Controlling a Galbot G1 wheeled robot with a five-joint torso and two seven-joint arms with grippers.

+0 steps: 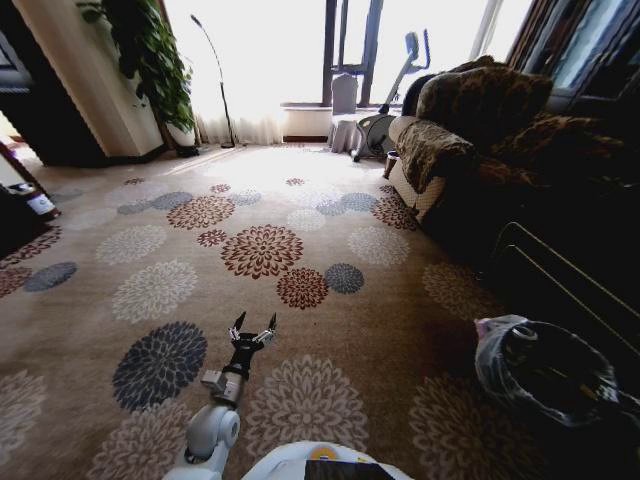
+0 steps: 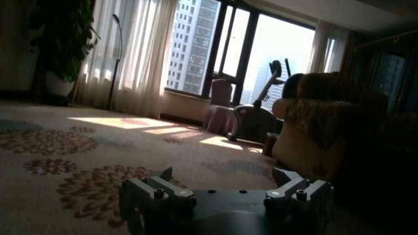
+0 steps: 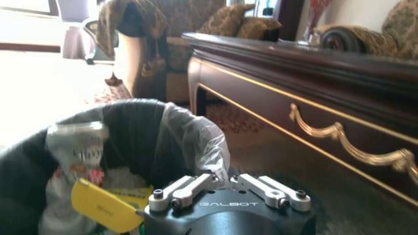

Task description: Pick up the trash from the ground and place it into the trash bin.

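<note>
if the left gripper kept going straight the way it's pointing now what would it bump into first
Probably nothing soon. The left gripper, fingers open, points forward low over the flowered carpet, and its wrist view shows bare carpet ahead. Farther on stand the exercise bike and sofa; depth is unclear.

Our left arm reaches forward and low, its left gripper (image 1: 252,329) spread open. Our right gripper (image 3: 223,182) has fingers closed together.

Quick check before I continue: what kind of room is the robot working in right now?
Most likely a home living room: a patterned floral carpet, an upholstered sofa along the right, a floor lamp and a tall potted plant by the bright windows.
</note>
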